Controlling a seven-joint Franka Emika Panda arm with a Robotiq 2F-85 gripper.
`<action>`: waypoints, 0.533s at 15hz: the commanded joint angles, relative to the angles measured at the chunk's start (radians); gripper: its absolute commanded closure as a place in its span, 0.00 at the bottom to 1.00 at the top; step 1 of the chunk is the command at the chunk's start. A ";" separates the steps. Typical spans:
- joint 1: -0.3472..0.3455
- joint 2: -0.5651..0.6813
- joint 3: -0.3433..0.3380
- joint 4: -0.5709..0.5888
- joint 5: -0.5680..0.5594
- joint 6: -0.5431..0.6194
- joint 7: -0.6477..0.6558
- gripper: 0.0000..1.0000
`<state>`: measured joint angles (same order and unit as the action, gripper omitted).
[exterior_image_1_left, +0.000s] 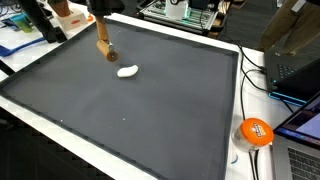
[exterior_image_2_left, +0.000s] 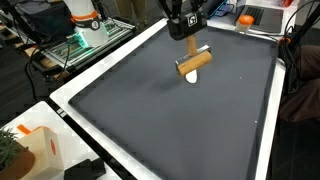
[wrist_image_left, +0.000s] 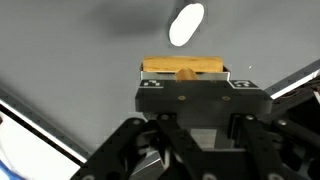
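Fingers: the fingers (exterior_image_2_left: 188, 42) are closed on the wooden roller (exterior_image_2_left: 194, 64), gripping it by its handle.
Held item: a tan roller, tilted in both exterior views. It spans the gap between the fingers in the wrist view.
Roller position: at the far part of the dark worktop (exterior_image_1_left: 150, 120). It is clear of the surface.
Nearest item: a white oval piece (exterior_image_1_left: 127, 70) lies flat below the roller, apart from it.
Periphery: an orange round object (exterior_image_1_left: 256, 131) sits off the worktop edge.
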<state>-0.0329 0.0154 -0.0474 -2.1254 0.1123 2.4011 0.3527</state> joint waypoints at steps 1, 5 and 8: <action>-0.002 0.000 0.002 0.001 0.000 -0.002 -0.001 0.78; 0.008 -0.033 0.012 -0.069 -0.060 0.107 0.014 0.78; 0.013 -0.049 0.019 -0.118 -0.077 0.195 0.010 0.78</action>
<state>-0.0253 0.0155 -0.0339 -2.1704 0.0666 2.5181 0.3534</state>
